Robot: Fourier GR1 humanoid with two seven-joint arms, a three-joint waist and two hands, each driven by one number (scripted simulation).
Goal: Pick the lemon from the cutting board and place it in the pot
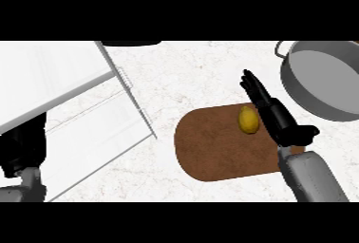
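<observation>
Head view, looking steeply down on a pale, faintly veined stone counter. Nearest, two smooth grey forearms enter from the lower edge. At the lower left corner, the left hand shows as a dark mass above its forearm; whether its fingers are spread or curled cannot be told. Toward the lower right, the right hand is matte black, its fingers extended straight and released, thumb splayed outward, grasping nothing. It lies over the right edge of the cutting board, a brown, wood-toned slab with rounded corners and a flat, even surface. On the board's upper right portion rests the lemon, a small yellow oval with a slightly dimpled skin, just beside the straight fingers on their left side. Farther off, at the counter's right edge, stands the pot, round, grey and metallic, with a smooth interior and a loop handle at its far rim. A white panelled surface occupies the counter's left side.
</observation>
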